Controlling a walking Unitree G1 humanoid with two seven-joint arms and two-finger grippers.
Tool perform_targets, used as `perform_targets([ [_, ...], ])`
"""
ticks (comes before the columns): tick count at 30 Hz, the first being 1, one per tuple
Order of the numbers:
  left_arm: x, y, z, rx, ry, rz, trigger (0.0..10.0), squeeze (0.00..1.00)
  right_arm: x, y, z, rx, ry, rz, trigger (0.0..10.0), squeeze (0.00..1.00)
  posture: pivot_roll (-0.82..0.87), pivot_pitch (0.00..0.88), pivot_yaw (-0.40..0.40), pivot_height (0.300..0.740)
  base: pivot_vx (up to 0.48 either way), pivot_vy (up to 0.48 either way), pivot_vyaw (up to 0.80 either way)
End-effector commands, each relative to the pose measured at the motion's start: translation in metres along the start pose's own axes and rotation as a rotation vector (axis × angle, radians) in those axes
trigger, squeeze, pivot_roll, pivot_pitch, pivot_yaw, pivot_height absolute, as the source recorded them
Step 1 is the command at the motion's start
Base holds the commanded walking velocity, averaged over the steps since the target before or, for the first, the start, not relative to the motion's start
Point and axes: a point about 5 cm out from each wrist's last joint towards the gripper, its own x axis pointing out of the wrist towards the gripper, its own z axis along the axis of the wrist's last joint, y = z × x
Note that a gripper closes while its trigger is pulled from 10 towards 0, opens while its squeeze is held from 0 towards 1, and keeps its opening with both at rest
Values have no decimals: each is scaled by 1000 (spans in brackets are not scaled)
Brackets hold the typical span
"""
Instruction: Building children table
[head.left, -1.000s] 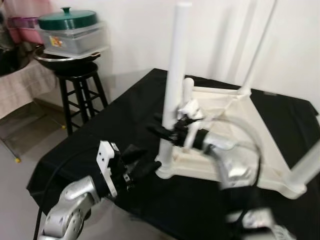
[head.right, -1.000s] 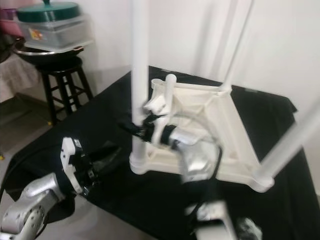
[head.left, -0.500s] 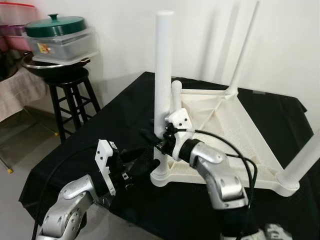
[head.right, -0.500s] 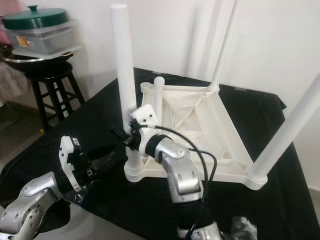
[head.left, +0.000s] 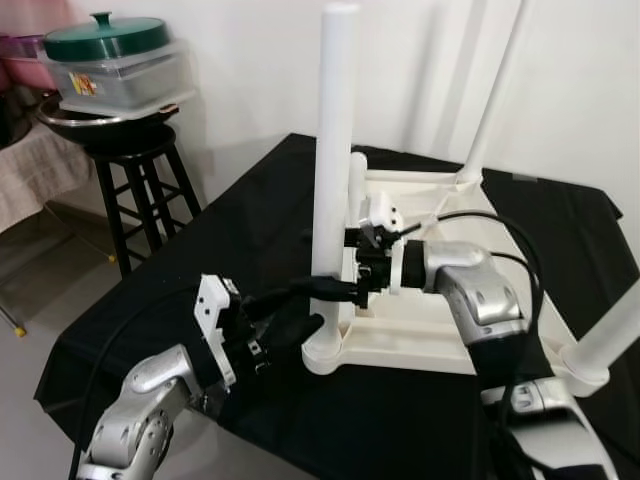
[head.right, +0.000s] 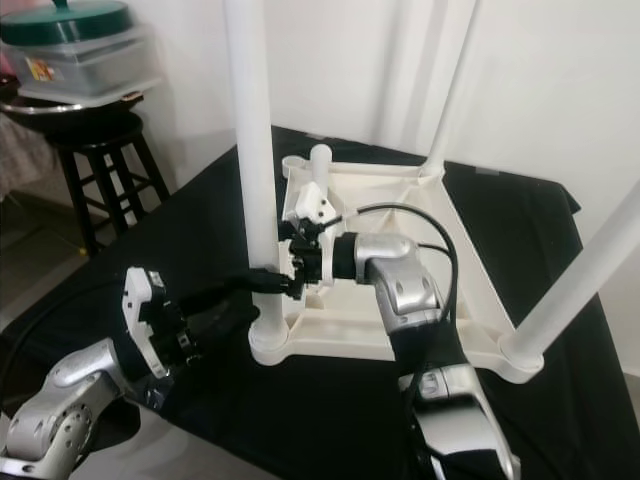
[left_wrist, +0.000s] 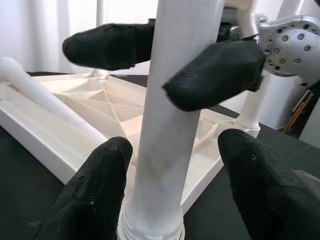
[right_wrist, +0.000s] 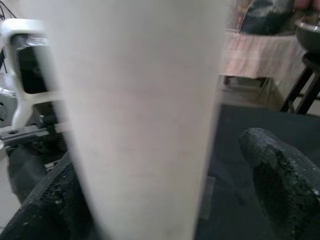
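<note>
Left gripper (head.left: 300, 312) sits at the near corner of the upturned white table (head.left: 470, 290), fingers spread either side of the upright leg (head.left: 333, 170) low down; left wrist view shows gaps between both pads and the leg, so not gripping. Right gripper (head.right: 268, 281) reaches in from the table side a bit higher on the same leg, fingers (left_wrist: 212, 75) straddling it. Right wrist view has the leg between both fingers, but contact can't be confirmed there; the left pad in that view looks pressed against it. Table lies upside down on a black cloth (head.left: 180, 290), near leg standing in its corner socket. A loose leg (head.right: 318, 170) lies inside the table frame behind the right wrist. Two more legs stand at the far and right corners.

Far left: black stool (head.left: 140, 185) carrying a metal bowl (head.left: 95, 115), with a clear plastic box (head.left: 120, 80) on it, contents unreadable, green lid (head.left: 105, 37) on top.

Versus 0.5 s ago: right arm now comes in more level, elbow swung toward the table's middle. Left gripper much the same spot.
</note>
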Motion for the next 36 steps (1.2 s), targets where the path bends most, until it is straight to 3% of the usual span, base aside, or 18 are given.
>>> perform_targets([
  [1,-1,0,-4,-7,13,8,10000,0,2,-5,2,14,-5,39,10000,0,-30,0,-55,740,0,0,0],
  [6,-1,-1,-5,-9,12,9,10000,0,4,-14,1,47,12,28,10000,0,-27,0,-57,740,0,0,0],
  [7,-1,-1,-5,-10,12,9,10000,0,5,-17,-1,75,6,19,0,0,-26,0,-59,740,0,0,0],
  [11,-1,-2,-5,-12,12,10,10000,0,1,-17,-2,106,-19,35,0,0,-23,0,-61,740,0,0,0],
  [18,0,-3,-5,-13,10,7,10000,0,-12,-22,-5,69,-22,-8,0,0,-35,0,-59,740,0,0,0],
  [20,-1,-4,-5,-15,9,6,10000,0,-21,-20,-12,48,-12,-161,0,0,-46,0,-67,740,0,0,0],
  [22,-2,-4,-5,-15,9,6,10000,0,-23,-19,-15,47,-13,-220,0,0,-46,0,-67,740,0,0,0],
  [23,-2,-3,-5,-16,9,6,10000,0,-19,-15,-25,76,-3,-359,0,0,-49,0,-72,740,0,0,0],
  [24,-4,-2,-4,-15,10,7,10000,0,-9,-4,-45,125,23,-663,0,0,-59,0,-68,740,0,0,0],
  [25,-4,-2,-4,-15,11,6,10000,0,8,31,-68,184,66,-741,0,0,-58,0,-62,740,0,0,0],
  [27,-4,-2,-4,-15,11,6,10000,0,8,31,-68,184,66,-741,0,0,-58,0,-62,740,0,0,0],
  [28,-5,-1,-3,-15,12,6,10000,0,17,57,-78,228,81,-786,0,0,-53,0,-60,740,0,0,0],
  [29,-5,0,-4,-13,15,5,10000,0,16,58,-64,105,56,-803,0,0,-66,0,-51,740,0,0,0],
  [30,-5,0,-4,-13,15,5,10000,0,16,58,-64,105,56,-803,0,0,-66,0,-51,740,0,0,0],
  [31,-5,1,-5,-14,19,5,10000,0,12,46,-55,158,19,-773,0,0,-88,0,-35,740,0,0,0],
  [36,-4,1,-6,-14,23,0,10000,0,12,42,-60,180,44,-750,0,0,-54,0,-53,740,0,0,0],
])
